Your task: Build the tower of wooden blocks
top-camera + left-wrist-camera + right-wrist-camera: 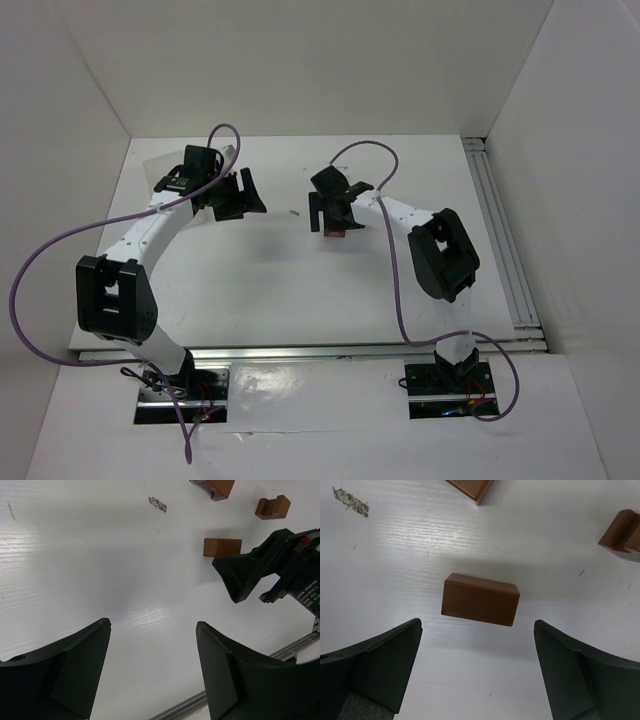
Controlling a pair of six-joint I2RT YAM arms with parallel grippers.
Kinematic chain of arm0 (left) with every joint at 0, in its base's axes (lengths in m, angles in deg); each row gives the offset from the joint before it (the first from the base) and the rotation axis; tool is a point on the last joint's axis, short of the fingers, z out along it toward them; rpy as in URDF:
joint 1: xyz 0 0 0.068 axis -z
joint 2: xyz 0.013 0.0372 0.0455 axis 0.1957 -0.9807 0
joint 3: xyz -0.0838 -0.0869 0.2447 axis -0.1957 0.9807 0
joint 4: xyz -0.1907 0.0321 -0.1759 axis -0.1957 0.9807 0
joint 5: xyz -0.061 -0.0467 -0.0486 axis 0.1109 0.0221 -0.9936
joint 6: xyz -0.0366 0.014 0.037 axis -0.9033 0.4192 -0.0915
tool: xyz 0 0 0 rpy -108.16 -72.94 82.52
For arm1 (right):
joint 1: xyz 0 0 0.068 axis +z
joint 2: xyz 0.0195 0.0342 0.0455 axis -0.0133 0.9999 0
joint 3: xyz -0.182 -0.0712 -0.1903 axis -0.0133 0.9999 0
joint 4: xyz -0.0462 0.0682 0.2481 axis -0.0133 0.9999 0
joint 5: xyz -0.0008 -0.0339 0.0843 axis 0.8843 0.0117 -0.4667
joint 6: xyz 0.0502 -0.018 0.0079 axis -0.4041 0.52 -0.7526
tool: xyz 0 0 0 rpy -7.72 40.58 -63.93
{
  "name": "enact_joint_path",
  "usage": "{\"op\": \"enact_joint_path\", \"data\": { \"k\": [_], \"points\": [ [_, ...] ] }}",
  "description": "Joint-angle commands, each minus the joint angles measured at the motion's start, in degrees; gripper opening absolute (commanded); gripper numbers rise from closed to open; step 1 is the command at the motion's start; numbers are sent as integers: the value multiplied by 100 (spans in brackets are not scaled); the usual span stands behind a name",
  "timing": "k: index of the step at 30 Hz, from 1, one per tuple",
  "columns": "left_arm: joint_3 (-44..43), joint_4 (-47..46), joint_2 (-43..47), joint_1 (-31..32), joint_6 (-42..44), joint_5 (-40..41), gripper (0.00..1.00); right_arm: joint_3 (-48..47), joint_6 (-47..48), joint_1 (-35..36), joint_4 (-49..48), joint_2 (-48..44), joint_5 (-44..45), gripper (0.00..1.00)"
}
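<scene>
Three reddish-brown wood blocks lie apart on the white table. In the right wrist view a short brick (480,600) lies flat just beyond my open right gripper (477,625), untouched and between the lines of its fingers. A second block (470,487) is cut off by the top edge and a notched block (622,531) sits at the far right. The left wrist view shows the same brick (222,547), the notched block (272,507) and the third block (215,487). My left gripper (152,625) is open over bare table, empty. From above, the right gripper (335,215) hovers over the brick (337,234) and the left gripper (235,195) is off to its left. No tower is in view.
A small grey scuff (351,502) marks the table left of the blocks. Aluminium rails run along the table's right side (500,230) and near edge (300,352). White walls close in the back and both sides. Purple cables loop off both arms.
</scene>
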Motion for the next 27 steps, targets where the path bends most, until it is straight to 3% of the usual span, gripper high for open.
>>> {"op": "enact_joint_path", "data": {
  "k": [1,15,21,23,27],
  "points": [
    [62,-135,137,34,-57,-24,81,-289,-122,-37,-72,141,-126,100],
    [62,-135,85,34,-57,-24,81,-474,-236,-37,-134,502,-74,92],
    [62,-187,85,34,-57,-77,81,-474,-236,-37,-134,502,-74,80],
    [62,-187,85,34,-57,-77,81,-474,-236,-37,-134,502,-74,70],
    [62,-187,32,34,-5,-77,81,-413,-114,-37,-195,371,-126,67]
  ]
}}
